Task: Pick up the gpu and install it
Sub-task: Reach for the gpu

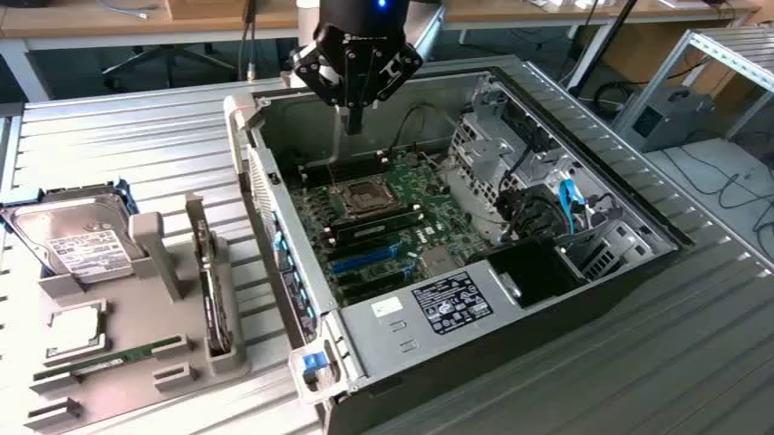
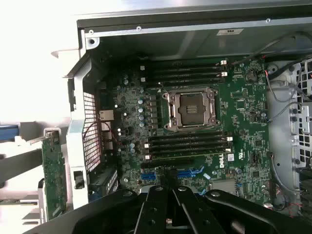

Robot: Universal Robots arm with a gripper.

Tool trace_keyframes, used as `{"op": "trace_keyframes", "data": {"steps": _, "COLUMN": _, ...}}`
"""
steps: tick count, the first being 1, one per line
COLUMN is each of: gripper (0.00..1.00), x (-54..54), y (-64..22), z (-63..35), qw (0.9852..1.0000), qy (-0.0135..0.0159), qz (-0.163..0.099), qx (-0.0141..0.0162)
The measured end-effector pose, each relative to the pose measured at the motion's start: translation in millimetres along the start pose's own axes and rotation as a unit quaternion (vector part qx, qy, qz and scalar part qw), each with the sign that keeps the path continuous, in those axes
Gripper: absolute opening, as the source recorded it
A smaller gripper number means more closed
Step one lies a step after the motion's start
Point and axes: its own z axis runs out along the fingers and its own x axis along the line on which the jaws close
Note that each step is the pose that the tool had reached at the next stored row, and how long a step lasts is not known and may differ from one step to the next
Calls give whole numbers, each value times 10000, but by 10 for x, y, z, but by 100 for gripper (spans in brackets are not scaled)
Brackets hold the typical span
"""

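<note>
Gripper point(image 1: 352, 122), fingers pressed together on nothing, hangs over the motherboard point(image 1: 400, 195); you've got the gpu point(image 1: 216, 299) outside the PC case point(image 1: 268, 217) toward the exterior view's left, on edge in the grey holder point(image 1: 163, 263), long axis parallel to the case wall.

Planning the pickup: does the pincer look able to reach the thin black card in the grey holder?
Probably yes: the thin black card stands on edge in the grey plastic holder, top uncovered; the pincer, shut above the open computer case, is unobstructed.
</note>
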Motion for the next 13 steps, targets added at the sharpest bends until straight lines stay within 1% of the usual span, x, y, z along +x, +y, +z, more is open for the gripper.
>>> {"op": "trace_keyframes", "data": {"steps": 13, "gripper": 11, "x": 47, "y": -3, "z": -1, "qw": 10000, "qy": 0, "qz": 0, "qx": 0}}
